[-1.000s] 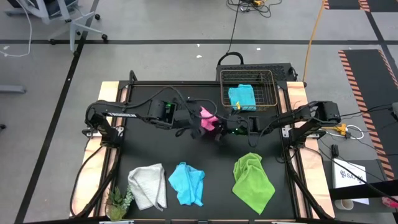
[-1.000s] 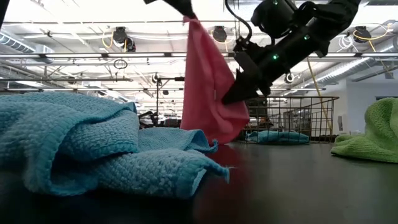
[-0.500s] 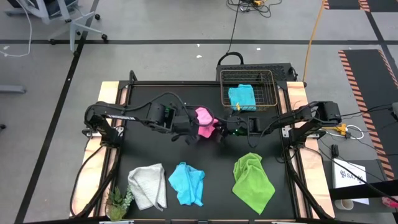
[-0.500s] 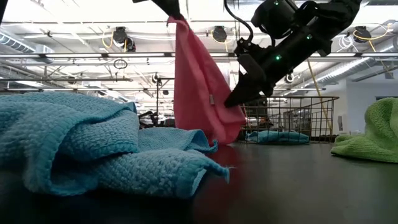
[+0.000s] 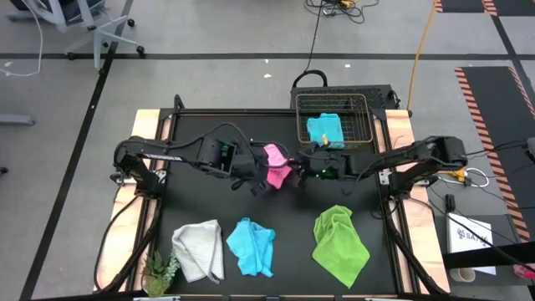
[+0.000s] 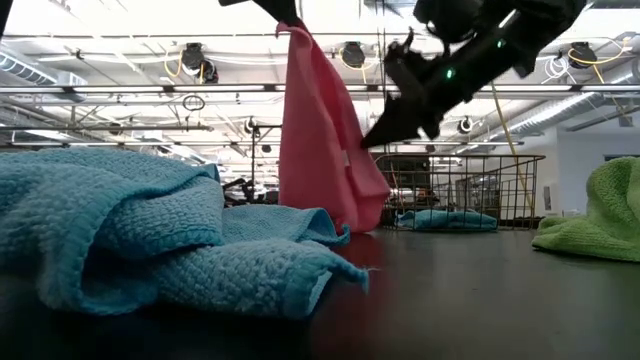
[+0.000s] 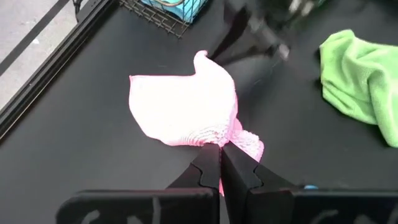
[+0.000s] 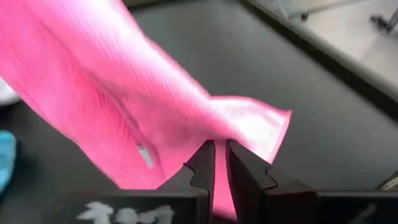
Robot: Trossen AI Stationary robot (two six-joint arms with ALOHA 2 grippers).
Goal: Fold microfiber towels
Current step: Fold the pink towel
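Observation:
A pink towel (image 6: 325, 140) hangs above the middle of the table between my two grippers. My left gripper (image 7: 215, 150) is shut on the towel's top, high up in the low view (image 6: 288, 16). My right gripper (image 8: 219, 155) is shut on a side edge lower down (image 6: 368, 142). I cannot tell whether the towel's lower end (image 6: 358, 222) touches the table. Crumpled on the table's near part lie a white-grey towel (image 5: 199, 249), a light blue towel (image 5: 251, 247) and a lime green towel (image 5: 340, 242). Another light blue towel (image 5: 324, 130) lies in the wire basket (image 5: 301, 125). My left gripper pinches the pink towel's top corner (image 7: 211, 138) between its two fingers, slanting down from the table's left side. The towel hangs below the fingers, bunched into folds at the pinch. My right gripper pinches the towel's side edge (image 8: 214, 134) between its two fingertips, coming from the table's right and slanting slightly down. The cloth runs up from there to the other gripper, and a loose corner (image 8: 273, 127) hangs beyond the fingers.
A small green plant (image 5: 159, 272) stands at the near left corner. The wire basket stands at the far edge, right of the middle. Bare black table (image 5: 209, 196) lies between the hanging towel and the row of crumpled towels.
My right gripper has risen a little, taking the pink towel's side edge up with it. The towel's top has stayed in my left gripper, and the cloth has swung slightly toward the table's left.

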